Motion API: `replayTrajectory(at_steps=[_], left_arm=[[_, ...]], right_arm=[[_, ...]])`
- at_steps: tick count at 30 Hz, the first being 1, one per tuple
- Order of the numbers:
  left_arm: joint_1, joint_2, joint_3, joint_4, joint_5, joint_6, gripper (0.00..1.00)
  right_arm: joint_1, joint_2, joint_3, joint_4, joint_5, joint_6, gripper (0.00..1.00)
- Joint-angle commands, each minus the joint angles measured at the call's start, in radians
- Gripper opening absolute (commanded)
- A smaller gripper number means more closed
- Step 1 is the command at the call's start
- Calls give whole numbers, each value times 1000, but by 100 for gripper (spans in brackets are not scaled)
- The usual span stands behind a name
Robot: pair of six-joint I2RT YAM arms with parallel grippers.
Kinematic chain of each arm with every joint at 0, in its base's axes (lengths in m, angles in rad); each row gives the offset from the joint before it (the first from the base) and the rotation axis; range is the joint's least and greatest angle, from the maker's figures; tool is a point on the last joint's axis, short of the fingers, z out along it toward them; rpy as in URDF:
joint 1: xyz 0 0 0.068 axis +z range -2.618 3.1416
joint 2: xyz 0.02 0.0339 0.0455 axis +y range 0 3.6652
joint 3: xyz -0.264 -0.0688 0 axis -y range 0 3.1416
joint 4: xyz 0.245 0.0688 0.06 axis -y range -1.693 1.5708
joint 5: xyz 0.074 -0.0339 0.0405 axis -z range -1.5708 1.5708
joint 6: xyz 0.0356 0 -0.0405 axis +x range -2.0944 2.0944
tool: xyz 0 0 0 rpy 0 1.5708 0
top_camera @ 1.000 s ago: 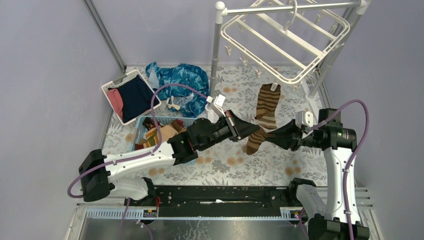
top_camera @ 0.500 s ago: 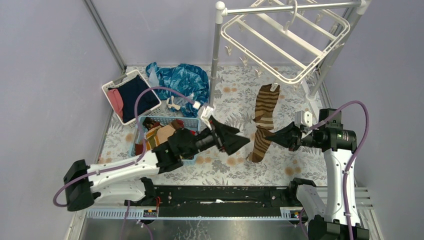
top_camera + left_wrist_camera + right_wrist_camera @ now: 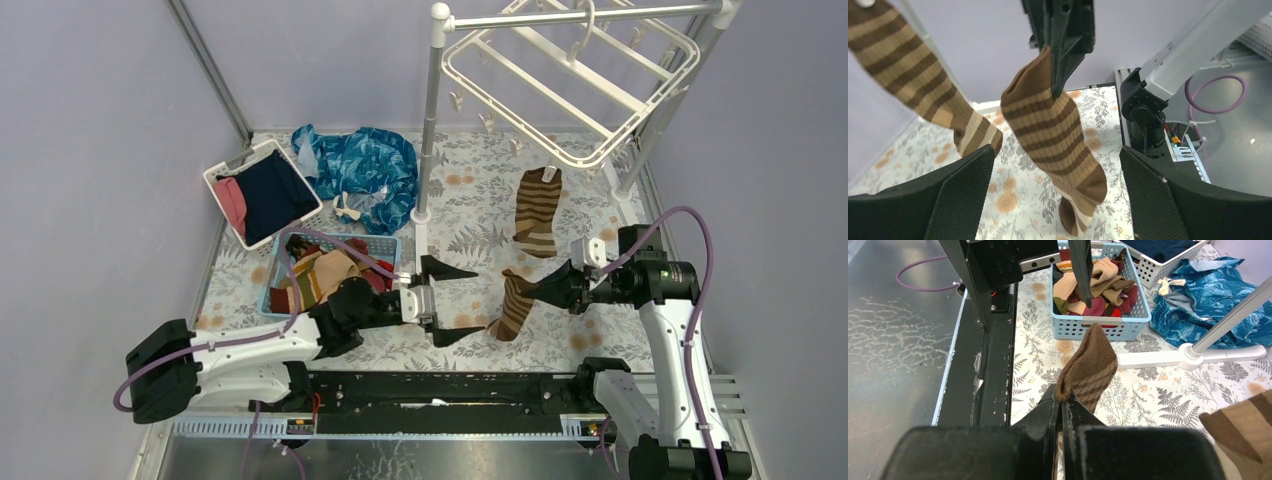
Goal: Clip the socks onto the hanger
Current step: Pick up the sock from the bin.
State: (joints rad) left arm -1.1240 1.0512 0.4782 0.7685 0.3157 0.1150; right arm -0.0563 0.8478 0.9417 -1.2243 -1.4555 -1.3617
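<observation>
Pinching the soft brown striped sock (image 3: 512, 308), the right claw (image 3: 533, 290) dangles it downward, apparently just beside the spread left claw (image 3: 462, 300).

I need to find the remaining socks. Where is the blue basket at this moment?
In the top view, the blue basket stands left of centre, just nearer than the white basket and left of the rack pole's foot.

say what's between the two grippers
One brown striped sock: the shut right gripper pinches its upper end, and it hangs just ahead of the open left gripper. The top view shows it.
</observation>
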Motion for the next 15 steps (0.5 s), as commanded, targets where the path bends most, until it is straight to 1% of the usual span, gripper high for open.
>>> replayTrajectory(at_steps=[1, 5, 8, 13, 15], left_arm=[[38, 80, 72, 114, 185, 141, 97], [124, 146, 94, 178, 302, 78, 86], [177, 184, 100, 251, 336, 36, 84], [210, 290, 148, 332, 399, -38, 75], [211, 341, 172, 375, 428, -77, 75]], right_arm=[[24, 6, -9, -50, 9, -88, 2], [26, 11, -18, -73, 10, -127, 4], [35, 18, -25, -80, 9, -140, 4], [51, 37, -27, -85, 7, -157, 4], [52, 42, -26, -85, 10, -158, 4]])
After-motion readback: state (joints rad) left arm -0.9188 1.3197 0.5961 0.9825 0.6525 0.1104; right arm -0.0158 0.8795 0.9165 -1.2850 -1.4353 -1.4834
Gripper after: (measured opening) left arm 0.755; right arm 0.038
